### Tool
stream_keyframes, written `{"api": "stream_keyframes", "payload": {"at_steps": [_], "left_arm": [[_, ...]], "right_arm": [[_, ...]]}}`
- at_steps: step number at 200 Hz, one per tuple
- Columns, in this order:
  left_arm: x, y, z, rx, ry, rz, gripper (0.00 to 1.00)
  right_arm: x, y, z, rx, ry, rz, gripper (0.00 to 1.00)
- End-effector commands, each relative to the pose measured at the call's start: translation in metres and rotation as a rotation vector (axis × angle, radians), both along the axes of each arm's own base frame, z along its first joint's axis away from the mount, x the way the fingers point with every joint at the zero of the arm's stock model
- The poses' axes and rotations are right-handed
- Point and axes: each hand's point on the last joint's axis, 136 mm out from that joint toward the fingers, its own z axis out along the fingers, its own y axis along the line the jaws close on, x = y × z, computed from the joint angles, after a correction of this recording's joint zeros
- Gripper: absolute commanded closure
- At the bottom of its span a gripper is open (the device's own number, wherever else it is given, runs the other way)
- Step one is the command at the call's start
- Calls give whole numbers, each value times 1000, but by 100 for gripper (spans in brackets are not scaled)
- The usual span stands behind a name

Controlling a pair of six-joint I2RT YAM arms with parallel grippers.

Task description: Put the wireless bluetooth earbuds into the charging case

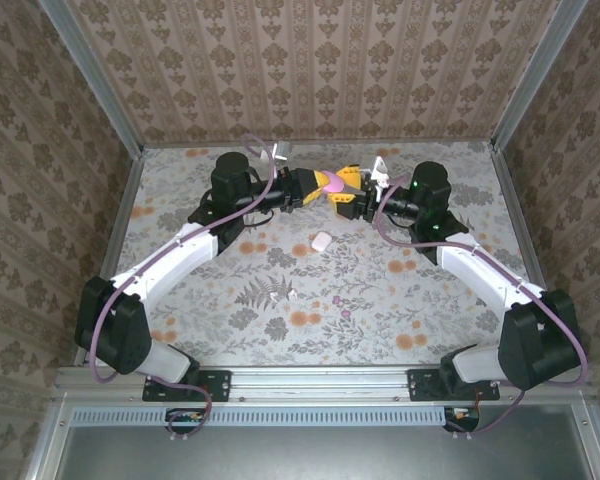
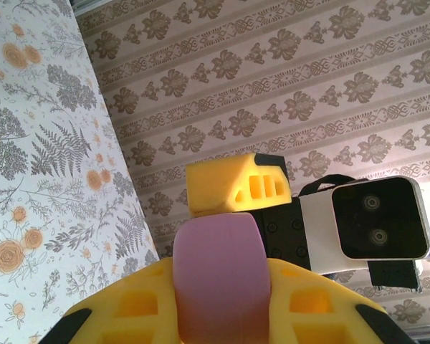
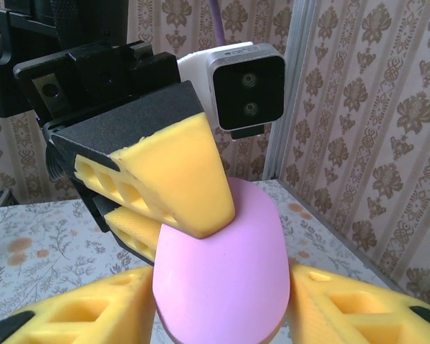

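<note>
Nearest us, we are seeing a tiny magenta earbud [image 1: 345,313] lying on the floral table [image 1: 430,300], with a small pale bit [image 1: 291,295] near it, too small to name. Farther on, the charging case [image 1: 321,241] is sitting well apart from both grippers. Beyond it the arms are meeting: the left gripper [image 2: 218,301] is clenching a magenta oval lump [image 1: 332,181], and the right gripper [image 3: 222,304] is closing its fingers on the lump's sides, in front of the wallpapered back wall [image 1: 310,70].

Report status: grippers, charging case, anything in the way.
Left gripper shut on magenta oval lump, aloft. Right gripper jaws flank same lump, grip unclear. Charging case on table, untouched. Lump occupies both.
</note>
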Motion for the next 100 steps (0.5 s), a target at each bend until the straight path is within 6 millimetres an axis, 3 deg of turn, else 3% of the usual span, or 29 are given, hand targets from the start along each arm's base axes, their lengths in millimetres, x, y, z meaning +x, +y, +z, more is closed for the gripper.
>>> {"api": "stream_keyframes", "payload": {"at_steps": [1, 23, 44, 62, 100], "left_arm": [[-9, 0, 19, -42, -57, -26, 86], [-9, 0, 19, -42, -57, -28, 84], [-10, 1, 21, -36, -83, -25, 66], [-8, 10, 24, -14, -156, 0, 43], [-8, 49, 23, 136, -556, 189, 29]], "right_arm": [[-6, 4, 15, 15, -33, 48, 56], [-7, 4, 14, 7, -26, 51, 63], [-9, 3, 13, 9, -6, 52, 63], [-13, 1, 13, 10, 34, 66, 64], [-23, -5, 16, 17, 168, 122, 64]]}}
